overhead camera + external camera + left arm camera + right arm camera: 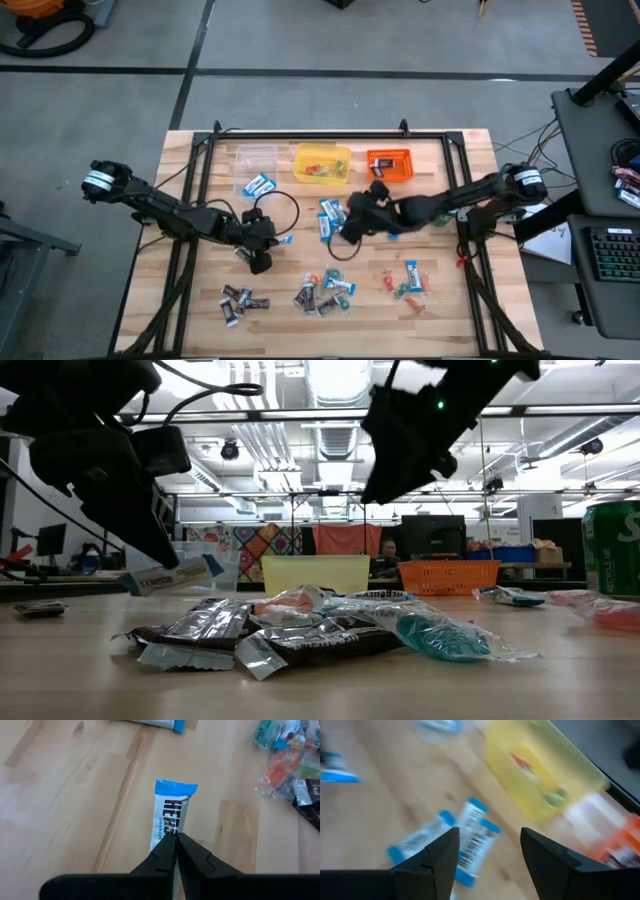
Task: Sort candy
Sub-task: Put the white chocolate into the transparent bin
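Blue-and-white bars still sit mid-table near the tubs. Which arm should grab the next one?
Right. The right gripper hangs open directly over the loose blue-and-white bars beside the yellow tub. The left gripper is shut on a blue-and-white bar already, so it is busy.

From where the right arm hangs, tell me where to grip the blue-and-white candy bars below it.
Take one blue-and-white bar across its narrow middle, coming straight down. The bars lie flat and overlapping, so choose the uppermost one. The right gripper hangs open above them, likely wide enough.
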`<action>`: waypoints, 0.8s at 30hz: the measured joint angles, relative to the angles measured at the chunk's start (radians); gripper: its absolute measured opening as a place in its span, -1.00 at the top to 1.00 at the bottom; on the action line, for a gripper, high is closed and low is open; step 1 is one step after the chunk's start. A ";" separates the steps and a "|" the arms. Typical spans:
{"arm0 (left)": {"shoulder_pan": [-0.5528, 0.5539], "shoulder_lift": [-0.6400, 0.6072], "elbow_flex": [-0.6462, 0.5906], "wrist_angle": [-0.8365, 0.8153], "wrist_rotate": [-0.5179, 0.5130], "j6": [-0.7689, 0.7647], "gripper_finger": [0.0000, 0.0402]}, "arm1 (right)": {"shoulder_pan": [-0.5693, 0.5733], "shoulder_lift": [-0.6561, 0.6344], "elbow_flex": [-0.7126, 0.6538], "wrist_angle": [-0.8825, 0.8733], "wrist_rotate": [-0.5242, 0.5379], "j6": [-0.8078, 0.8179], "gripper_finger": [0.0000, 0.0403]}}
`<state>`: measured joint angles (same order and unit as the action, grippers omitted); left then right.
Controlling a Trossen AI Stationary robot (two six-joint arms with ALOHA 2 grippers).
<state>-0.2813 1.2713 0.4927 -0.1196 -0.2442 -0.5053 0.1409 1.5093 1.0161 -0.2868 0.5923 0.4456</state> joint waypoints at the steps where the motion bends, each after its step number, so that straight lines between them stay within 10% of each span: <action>1: 0.000 0.001 0.000 0.003 -0.002 0.000 1.00 | 0.014 0.000 -0.011 0.046 -0.001 -0.020 -0.01; 24: -0.001 0.005 -0.045 0.281 -0.034 0.079 1.00 | 0.095 0.000 -0.201 0.504 -0.106 -0.150 -0.01</action>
<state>-0.2825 1.2762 0.4481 0.1610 -0.2783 -0.4263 0.2359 1.5093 0.8154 0.2168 0.4868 0.2959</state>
